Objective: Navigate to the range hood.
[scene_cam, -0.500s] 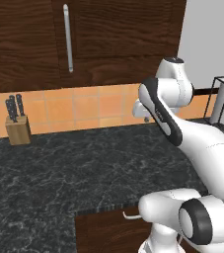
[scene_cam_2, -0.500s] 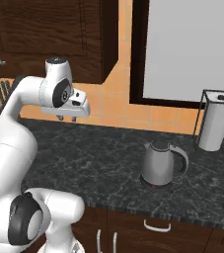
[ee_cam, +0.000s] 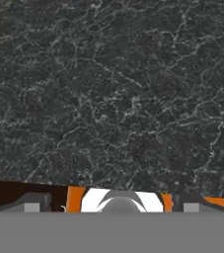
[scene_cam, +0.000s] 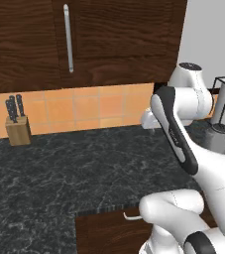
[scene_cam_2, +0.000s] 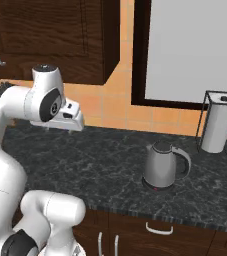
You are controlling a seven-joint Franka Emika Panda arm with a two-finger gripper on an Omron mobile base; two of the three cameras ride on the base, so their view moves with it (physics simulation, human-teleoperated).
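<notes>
Two base cameras face a dark stone bench

A white robot arm [scene_cam: 183, 144] rises over a black marbled bench [scene_cam: 59, 173] that runs along a wall of orange tiles [scene_cam: 94, 106]. Dark wooden wall cabinets [scene_cam: 109, 34] hang above the tiles, one with a long upright silver handle [scene_cam: 68, 37].

In the left base view, a wooden knife block [scene_cam: 18, 130] with dark-handled knives stands at the back of the bench, on the left, against the tiles. The arm's folded elbow covers the right side of this view.

In the right base view, the robot's hand [scene_cam_2: 65, 116] is held above the bench, well apart from the other things. A grey electric kettle [scene_cam_2: 161, 167] stands on the bench to the right of the hand. Further right, near the wall, a white paper towel roll [scene_cam_2: 218, 127] stands upright in a thin black wire holder. Behind them is a large dark-framed window [scene_cam_2: 195, 50].

The hand view looks straight down onto the marbled bench surface. The jaws are open.

The range hood cannot be made out among what stands along this stretch of wall.
</notes>
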